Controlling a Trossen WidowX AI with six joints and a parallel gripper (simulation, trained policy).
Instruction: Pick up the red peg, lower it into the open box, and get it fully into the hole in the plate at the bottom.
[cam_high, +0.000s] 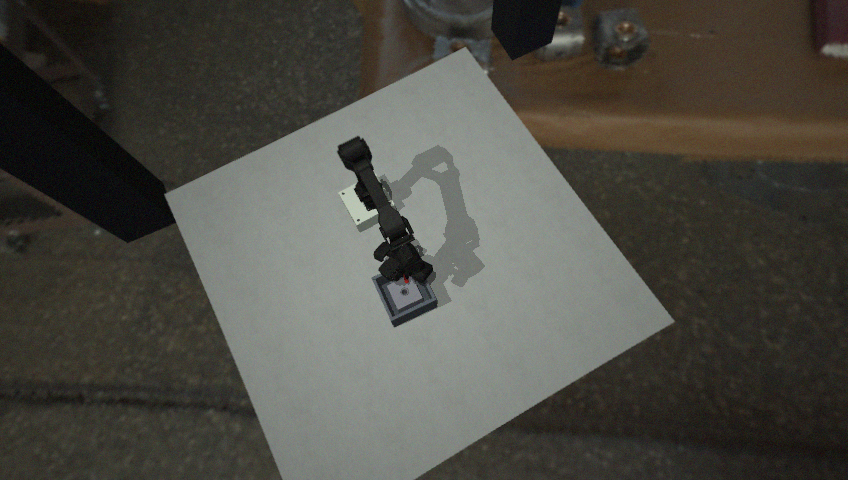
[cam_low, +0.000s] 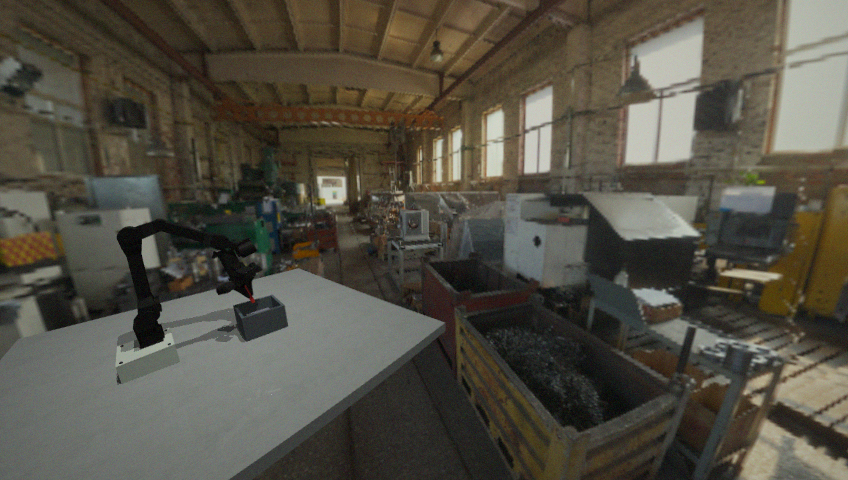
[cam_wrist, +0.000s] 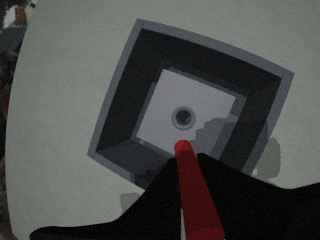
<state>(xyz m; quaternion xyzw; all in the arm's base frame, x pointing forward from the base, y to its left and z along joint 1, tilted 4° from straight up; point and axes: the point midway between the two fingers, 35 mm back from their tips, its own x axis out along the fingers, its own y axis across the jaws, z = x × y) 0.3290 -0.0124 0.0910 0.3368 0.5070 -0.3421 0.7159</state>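
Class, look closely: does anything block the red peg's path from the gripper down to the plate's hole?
Nothing visible does: the red cylindrical peg is above the grey open-topped box, whose round hole looks uncovered.

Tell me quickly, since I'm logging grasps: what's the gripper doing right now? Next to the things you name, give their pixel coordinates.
Gripper (cam_high: 406, 277) (cam_low: 250, 297) (cam_wrist: 186, 161): closed on the red peg (cam_high: 406, 280) (cam_low: 251, 296) (cam_wrist: 196, 192).
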